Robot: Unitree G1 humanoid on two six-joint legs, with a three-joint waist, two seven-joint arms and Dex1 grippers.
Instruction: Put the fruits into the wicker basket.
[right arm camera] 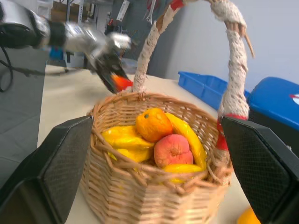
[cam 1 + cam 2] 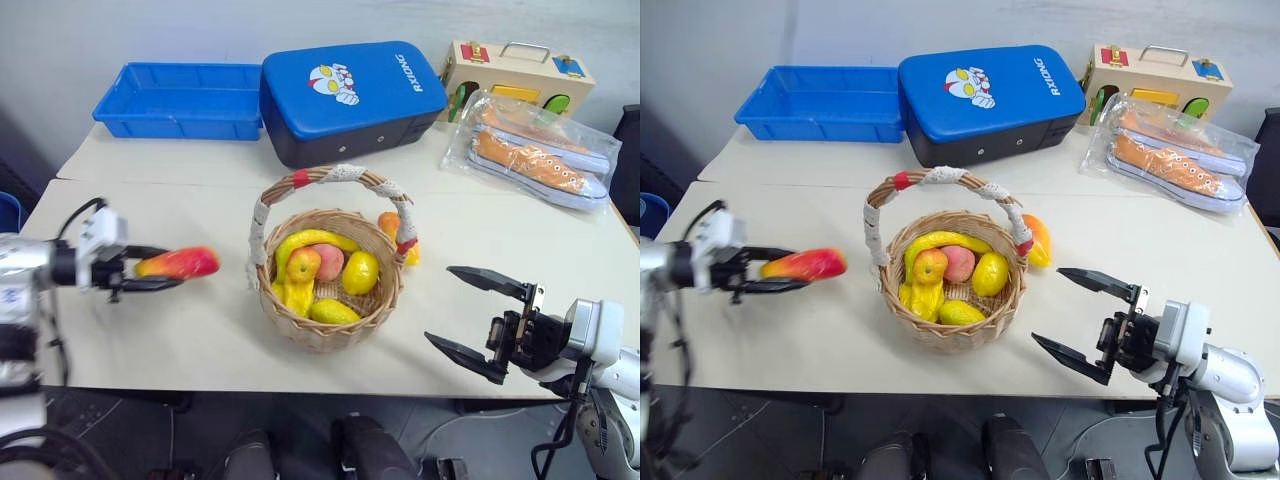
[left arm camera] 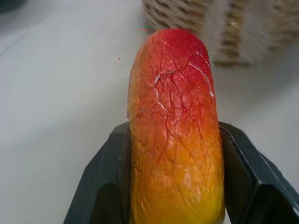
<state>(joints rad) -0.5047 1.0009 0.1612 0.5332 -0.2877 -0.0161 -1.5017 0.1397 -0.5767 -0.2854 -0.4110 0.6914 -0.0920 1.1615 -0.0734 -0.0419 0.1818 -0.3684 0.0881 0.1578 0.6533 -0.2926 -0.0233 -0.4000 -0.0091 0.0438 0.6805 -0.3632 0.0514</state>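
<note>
One wicker basket (image 2: 330,300) holds several glossy fruits; left end effector (image 2: 150,270) at nine o'clock pinches the red-yellow mango (image 2: 180,263); right end effector (image 2: 478,323) spread.

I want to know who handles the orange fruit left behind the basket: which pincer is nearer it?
Right. The right pincer, open, is nearer the orange fruit; the left pincer, across the wicker basket, grips the mango.

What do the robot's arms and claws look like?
Each arm is silvery grey metal with black joints. The left gripper has two thin black fingers, a white boxy wrist block and a looping black cable. The right gripper has two flat, pointed black fingers, a black wrist part and a black cable hanging below.
</note>
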